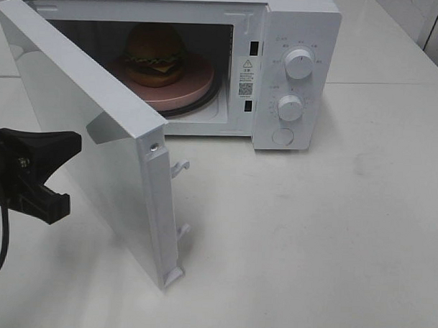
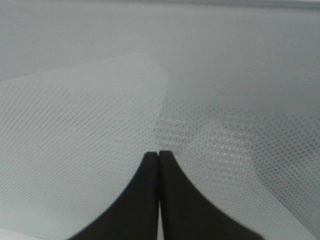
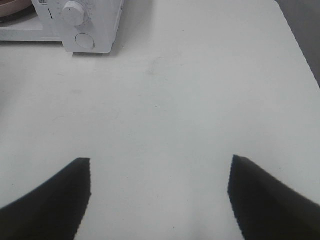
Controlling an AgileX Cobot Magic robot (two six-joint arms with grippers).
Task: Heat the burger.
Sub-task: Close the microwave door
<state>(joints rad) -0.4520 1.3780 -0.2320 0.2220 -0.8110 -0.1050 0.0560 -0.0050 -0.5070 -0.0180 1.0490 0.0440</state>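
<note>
Inside the microwave [image 1: 299, 26] the burger [image 1: 155, 52] sits on its pink plate [image 1: 202, 83]; door-closing seems in hand; the left gripper [image 2: 159, 154], clenched empty, meets the open door [image 1: 98, 131]; the right gripper [image 3: 160, 161] hangs released; next, a steady push.

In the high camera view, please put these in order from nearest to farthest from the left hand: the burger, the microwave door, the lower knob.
1. The microwave door: open, on the left, right in front of the left hand.
2. The burger: inside, on the pink plate, beyond the door.
3. The lower knob: on the control panel, far right.
</note>
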